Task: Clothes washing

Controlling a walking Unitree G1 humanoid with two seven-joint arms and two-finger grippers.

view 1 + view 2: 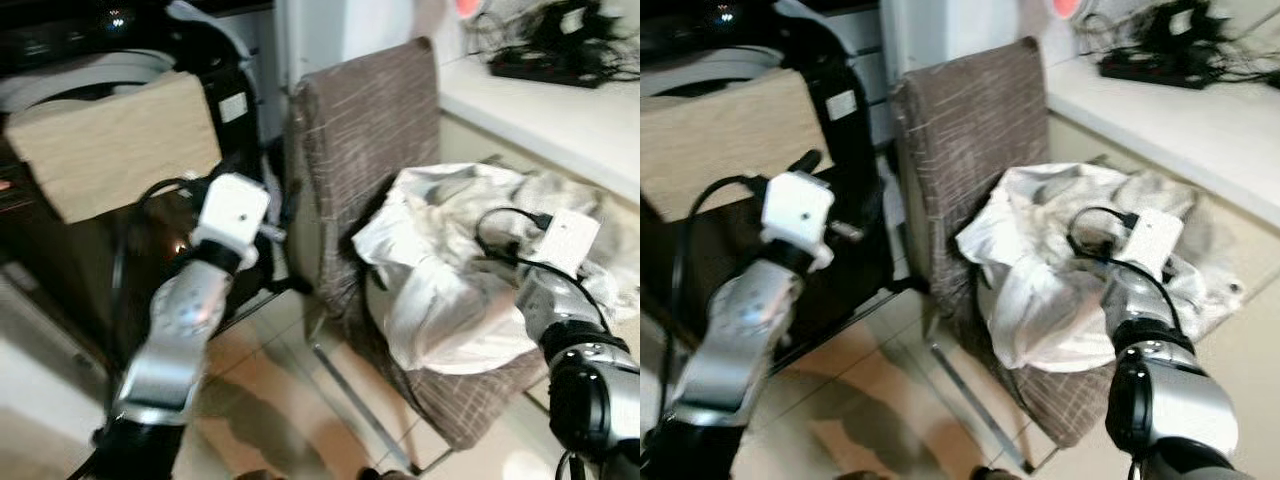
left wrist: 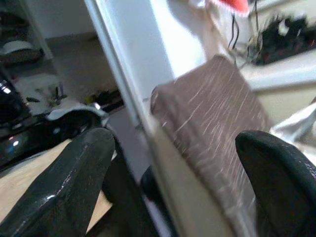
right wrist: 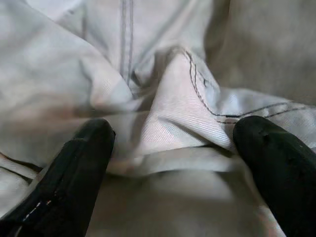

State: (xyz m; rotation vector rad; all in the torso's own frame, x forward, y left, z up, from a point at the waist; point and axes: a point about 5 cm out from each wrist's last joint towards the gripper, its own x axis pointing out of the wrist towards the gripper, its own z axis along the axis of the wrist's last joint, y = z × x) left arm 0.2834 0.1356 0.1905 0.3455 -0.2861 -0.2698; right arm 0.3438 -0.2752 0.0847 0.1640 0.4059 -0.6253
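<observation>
A big heap of pale clothes (image 1: 450, 290) sits on the seat of a brown chair (image 1: 370, 130). The heap covers the back part of the seat, and the front edge is bare.

The right gripper (image 3: 170, 148) is down in the heap. Its two black fingers (image 3: 84, 148) are spread wide apart, with a bump of white cloth sitting right between them. They are not holding anything yet. The cloth is just ahead of the fingers and touching them, so I think closing them would pinch that fold. This arm is the near one to the clothes.

The left gripper (image 2: 173, 163) is up in the air, beside the chair back, with its fingers also spread and nothing in them. It points past the chair toward the white wall (image 2: 148, 44).

The clothes look soft and crumpled, white and light grey, with dark stitched seams. A dark washing machine (image 1: 120, 60) with a tan cloth (image 1: 110, 145) on it stands to the left of the chair.
</observation>
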